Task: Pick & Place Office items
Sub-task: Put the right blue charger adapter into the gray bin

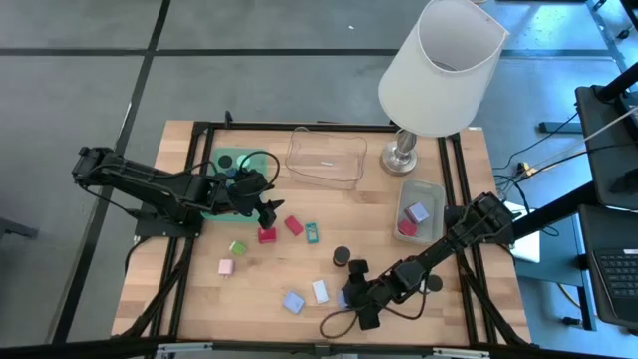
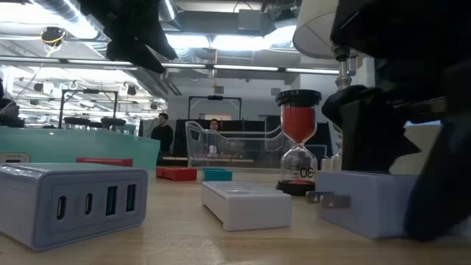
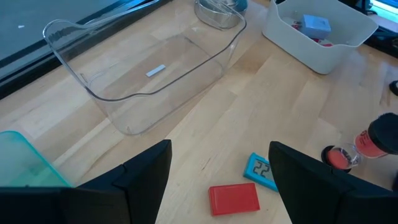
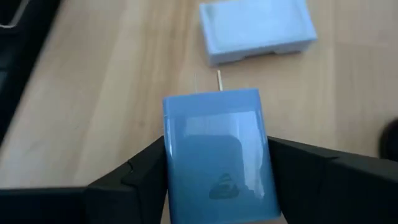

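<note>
Right tool [image 4: 214, 168], near the front edge of the wooden desk [image 1: 259, 289]: its two dark fingers clamp the flanks of a glossy light-blue plug block [image 4: 217, 152], a rounded rectangular body whose two thin metal prongs point away from the wrist. Just beyond the prongs lies a pale, matte rectangular block [image 4: 256, 29].

Left tool [image 3: 219, 180], over the desk's left half: fingers apart, holding nothing. Between and slightly ahead of them lie a flat red rectangular block [image 3: 234, 199] and a teal digital clock [image 3: 261, 171]; further ahead stands a clear, smooth-walled plastic tray [image 3: 143, 74], and beyond it a white bin [image 3: 317, 37].
</note>
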`<state>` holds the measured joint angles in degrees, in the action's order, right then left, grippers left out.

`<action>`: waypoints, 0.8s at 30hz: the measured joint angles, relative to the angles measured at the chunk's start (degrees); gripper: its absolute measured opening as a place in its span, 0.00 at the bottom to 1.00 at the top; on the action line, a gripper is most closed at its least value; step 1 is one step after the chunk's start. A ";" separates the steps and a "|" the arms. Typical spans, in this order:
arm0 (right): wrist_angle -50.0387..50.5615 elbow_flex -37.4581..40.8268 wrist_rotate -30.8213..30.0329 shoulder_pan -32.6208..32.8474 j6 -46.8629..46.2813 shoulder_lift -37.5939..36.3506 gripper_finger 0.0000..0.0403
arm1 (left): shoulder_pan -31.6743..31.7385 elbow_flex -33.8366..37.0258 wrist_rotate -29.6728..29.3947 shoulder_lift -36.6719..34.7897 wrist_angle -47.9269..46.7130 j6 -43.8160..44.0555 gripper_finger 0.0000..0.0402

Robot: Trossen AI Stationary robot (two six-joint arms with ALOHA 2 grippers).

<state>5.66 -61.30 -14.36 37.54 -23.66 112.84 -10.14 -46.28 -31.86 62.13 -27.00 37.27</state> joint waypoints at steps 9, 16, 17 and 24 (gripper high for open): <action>14.23 0.18 -4.02 -2.18 3.17 -4.87 0.53 | 0.01 0.00 0.00 0.00 0.22 0.01 0.66; 28.23 0.18 -12.83 -2.15 -1.26 -11.13 0.53 | 0.00 0.00 -0.02 0.02 0.20 -0.02 0.66; 30.09 0.18 -13.97 -2.30 -3.18 -12.41 0.53 | 0.01 0.00 0.00 0.00 0.20 0.00 0.66; 39.71 0.11 -20.60 -4.43 -20.14 -25.88 0.53 | -0.01 0.00 0.00 0.00 0.22 -0.03 0.66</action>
<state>45.37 -61.19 -34.96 33.12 -43.80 86.96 -10.14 -46.28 -31.86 62.13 -26.79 37.24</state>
